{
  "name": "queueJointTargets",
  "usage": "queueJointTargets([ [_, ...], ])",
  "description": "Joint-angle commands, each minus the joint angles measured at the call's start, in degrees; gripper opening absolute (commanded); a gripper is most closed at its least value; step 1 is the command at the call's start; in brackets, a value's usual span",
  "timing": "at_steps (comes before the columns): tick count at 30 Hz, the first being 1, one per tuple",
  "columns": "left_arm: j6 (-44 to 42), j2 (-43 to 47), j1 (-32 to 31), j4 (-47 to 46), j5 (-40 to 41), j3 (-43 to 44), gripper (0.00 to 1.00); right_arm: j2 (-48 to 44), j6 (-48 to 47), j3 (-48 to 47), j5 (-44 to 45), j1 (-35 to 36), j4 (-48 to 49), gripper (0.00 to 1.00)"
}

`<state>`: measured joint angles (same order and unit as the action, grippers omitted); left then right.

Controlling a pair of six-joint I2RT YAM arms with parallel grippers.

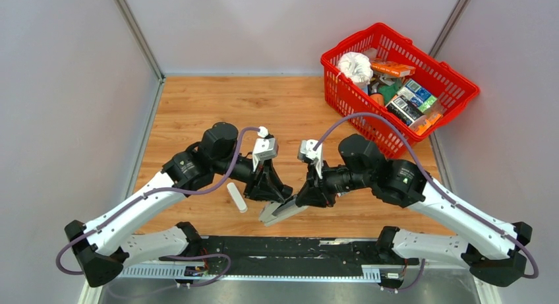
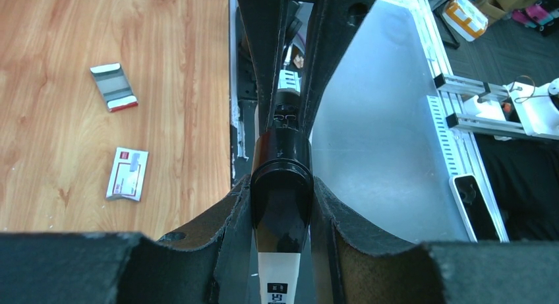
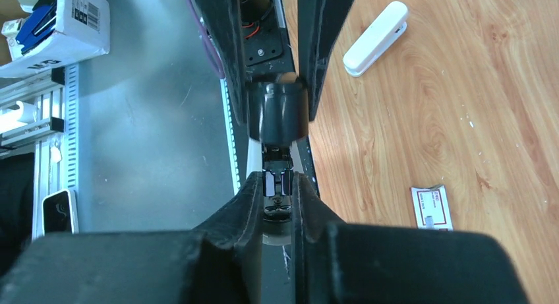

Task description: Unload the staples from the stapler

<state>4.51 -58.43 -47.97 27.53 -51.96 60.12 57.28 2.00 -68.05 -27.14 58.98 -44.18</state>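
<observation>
Both grippers hold one black stapler (image 1: 282,210) between them, high above the table. My left gripper (image 1: 269,189) is shut on its glossy black body (image 2: 281,185), which carries a white label. My right gripper (image 1: 304,196) is shut on the stapler's narrow metal inner part (image 3: 277,188), facing the left gripper's fingers (image 3: 221,47). I can make out no loose staples; any in the stapler are hidden between the fingers.
A white stapler-like piece (image 1: 236,198) lies on the wood left of the grippers. A small red-and-white flat box (image 2: 126,174) and a small grey tray with red ends (image 2: 114,86) lie on the table. A red basket (image 1: 340,91) of items stands back right.
</observation>
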Motion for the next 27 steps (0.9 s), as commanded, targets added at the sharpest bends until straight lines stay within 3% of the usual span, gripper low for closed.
queueJointTargets([
  [1,1.55,3.24,-0.37,-8.8,-2.35,0.97,0.0,-3.22,2.04,3.27,-2.74,0.35,2.61,0.05],
  [2,1.9,3.41,-0.37,-9.24,-2.09,0.97,0.0,-3.66,2.39,3.89,-2.92,0.35,3.05,0.0],
  [16,5.94,7.55,-0.64,-16.98,2.31,-0.44,0.0,-6.57,5.64,9.43,-3.54,0.7,7.0,0.01],
  [27,2.61,5.7,-1.34,-11.71,5.2,-0.26,0.0,-5.77,5.12,4.51,3.31,0.7,4.64,0.25],
])
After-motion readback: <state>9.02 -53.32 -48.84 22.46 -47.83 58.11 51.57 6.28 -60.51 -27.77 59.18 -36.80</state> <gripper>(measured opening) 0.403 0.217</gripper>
